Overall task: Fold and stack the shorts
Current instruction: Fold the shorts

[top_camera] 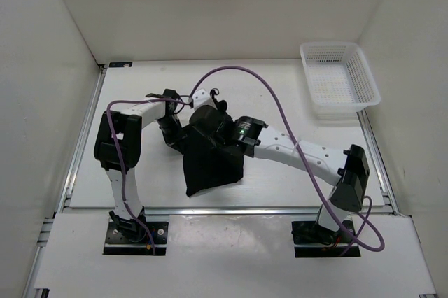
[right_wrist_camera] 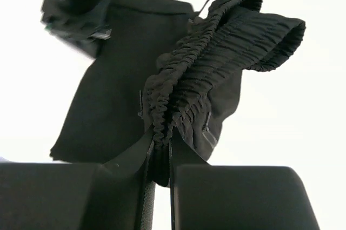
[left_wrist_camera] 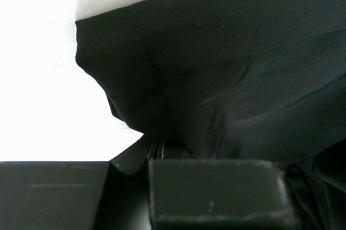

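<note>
You are mid-fold, by my reading: the shorts [top_camera: 210, 161] hang bunched between both claws, well left of the basket [top_camera: 369, 81]. Your right gripper [right_wrist_camera: 159, 149] pinches the gathered elastic waistband; your left gripper [left_wrist_camera: 154, 151] is pressed together on a fabric edge. Next calls for drawing the cloth flat before doubling it. No label or writing is legible

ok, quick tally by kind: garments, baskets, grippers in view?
shorts: 1
basket: 1
grippers: 2 (left gripper, right gripper)
Total: 4
</note>
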`<action>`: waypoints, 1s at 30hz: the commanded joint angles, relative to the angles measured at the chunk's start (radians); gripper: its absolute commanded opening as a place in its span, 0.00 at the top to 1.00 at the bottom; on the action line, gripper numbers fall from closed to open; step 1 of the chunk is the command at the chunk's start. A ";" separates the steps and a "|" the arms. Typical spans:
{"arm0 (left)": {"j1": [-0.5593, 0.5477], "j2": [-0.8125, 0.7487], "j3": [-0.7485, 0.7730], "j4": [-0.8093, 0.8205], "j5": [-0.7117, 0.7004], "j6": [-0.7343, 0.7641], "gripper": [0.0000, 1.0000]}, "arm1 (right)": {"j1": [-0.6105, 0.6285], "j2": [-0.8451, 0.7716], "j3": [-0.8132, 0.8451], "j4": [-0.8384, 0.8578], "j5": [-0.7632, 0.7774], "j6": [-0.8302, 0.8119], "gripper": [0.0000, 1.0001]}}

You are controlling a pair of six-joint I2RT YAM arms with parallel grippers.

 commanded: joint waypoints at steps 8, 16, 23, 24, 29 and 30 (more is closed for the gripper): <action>0.076 -0.033 0.015 0.027 -0.079 0.037 0.90 | 0.106 0.189 0.087 0.081 -0.174 -0.115 1.00; 0.220 -0.101 0.210 -0.177 -0.103 0.120 0.22 | 0.106 0.118 0.046 0.055 -0.169 -0.058 0.13; 0.185 -0.206 0.335 -0.239 -0.112 0.149 0.49 | 0.095 -0.077 -0.074 0.055 -0.119 0.049 0.28; 0.168 -0.234 0.326 -0.239 -0.122 0.149 0.64 | 0.077 -0.102 -0.129 0.055 -0.110 0.089 0.46; 0.067 -0.329 0.191 -0.197 -0.108 0.126 0.82 | -0.087 -0.243 -0.310 0.055 -0.174 0.198 0.63; 0.047 -0.353 0.139 -0.173 -0.067 0.103 0.82 | -0.116 -0.260 -0.336 0.055 -0.209 0.210 0.58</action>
